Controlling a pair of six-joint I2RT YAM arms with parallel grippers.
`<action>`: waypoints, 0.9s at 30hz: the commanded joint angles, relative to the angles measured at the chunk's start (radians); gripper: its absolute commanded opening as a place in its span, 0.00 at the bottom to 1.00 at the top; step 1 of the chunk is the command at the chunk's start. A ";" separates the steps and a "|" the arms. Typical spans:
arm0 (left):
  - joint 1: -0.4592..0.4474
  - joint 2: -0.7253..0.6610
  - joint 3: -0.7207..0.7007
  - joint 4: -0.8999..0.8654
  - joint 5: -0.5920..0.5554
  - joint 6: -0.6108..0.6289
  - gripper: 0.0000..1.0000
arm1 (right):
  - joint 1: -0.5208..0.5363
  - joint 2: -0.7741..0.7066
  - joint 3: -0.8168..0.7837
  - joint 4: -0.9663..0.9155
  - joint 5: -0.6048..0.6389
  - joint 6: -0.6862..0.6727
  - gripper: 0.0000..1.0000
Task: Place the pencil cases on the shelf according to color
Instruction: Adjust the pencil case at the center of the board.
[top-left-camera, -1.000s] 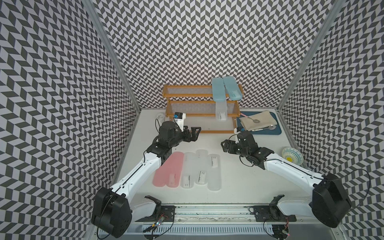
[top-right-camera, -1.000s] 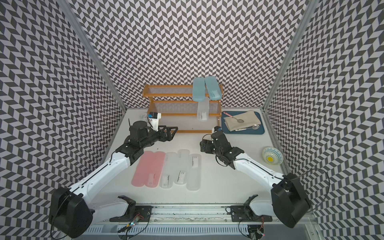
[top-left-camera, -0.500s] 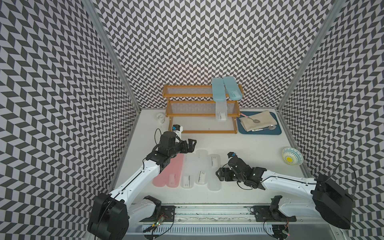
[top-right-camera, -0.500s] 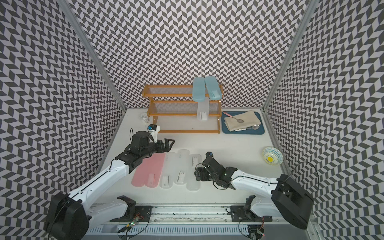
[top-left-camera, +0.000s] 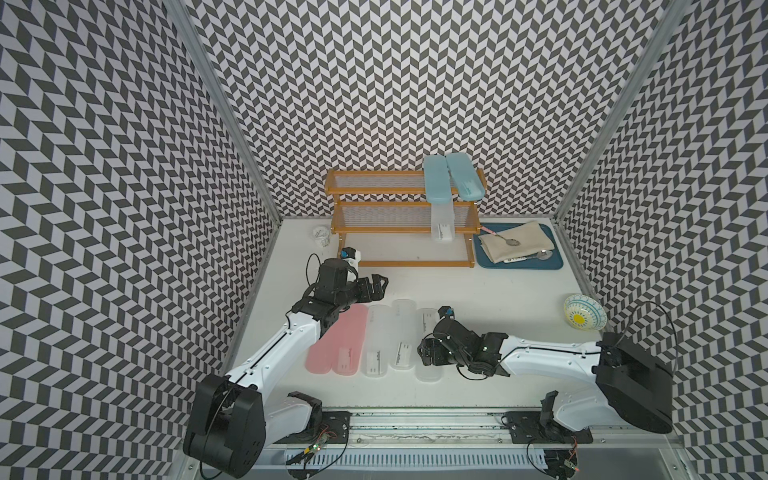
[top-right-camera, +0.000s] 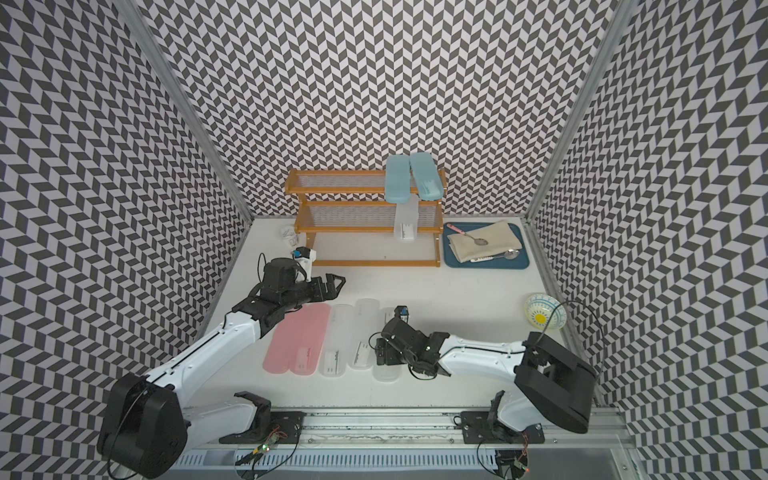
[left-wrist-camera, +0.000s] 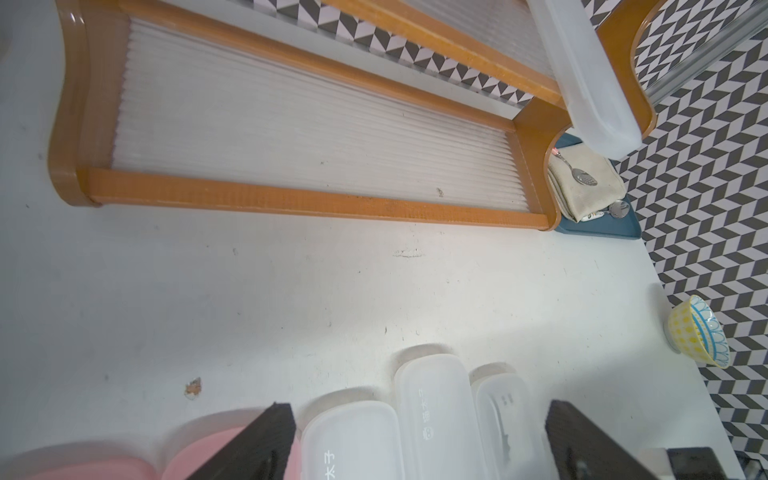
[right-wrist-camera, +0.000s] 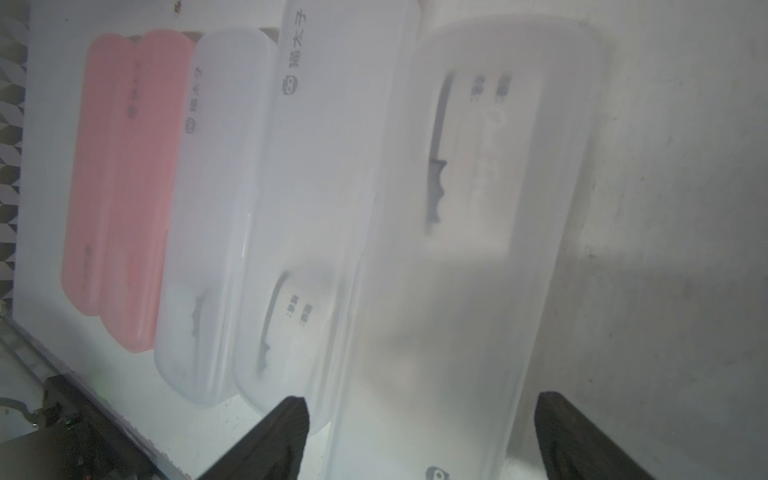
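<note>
Well in front of the shelf (top-left-camera: 411, 264), my right claw (right-wrist-camera: 419, 415) stands apart astride the end clear case (right-wrist-camera: 478, 249) (not clamped). My left claw (top-left-camera: 380, 286), also wide, hovers between the shelf and the pink cases (top-left-camera: 336, 345). Two blue cases (top-left-camera: 436, 183) lie on its top tier, and a lone clear case (top-left-camera: 441, 216) on the middle one.

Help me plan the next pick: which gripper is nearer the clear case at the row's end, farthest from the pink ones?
Right. The right gripper is open directly over that clear case, straddling it. The left gripper hovers open between the shelf and the pink cases.
</note>
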 joint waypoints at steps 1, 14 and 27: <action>0.009 -0.019 0.036 -0.067 -0.076 0.065 1.00 | 0.022 0.044 0.037 -0.010 0.044 0.017 0.90; 0.043 -0.030 0.038 -0.049 -0.036 0.050 0.99 | 0.023 0.130 0.084 -0.276 0.217 0.090 0.94; 0.051 -0.049 0.031 -0.039 -0.018 0.044 1.00 | -0.074 -0.162 -0.018 -0.228 0.195 -0.016 0.95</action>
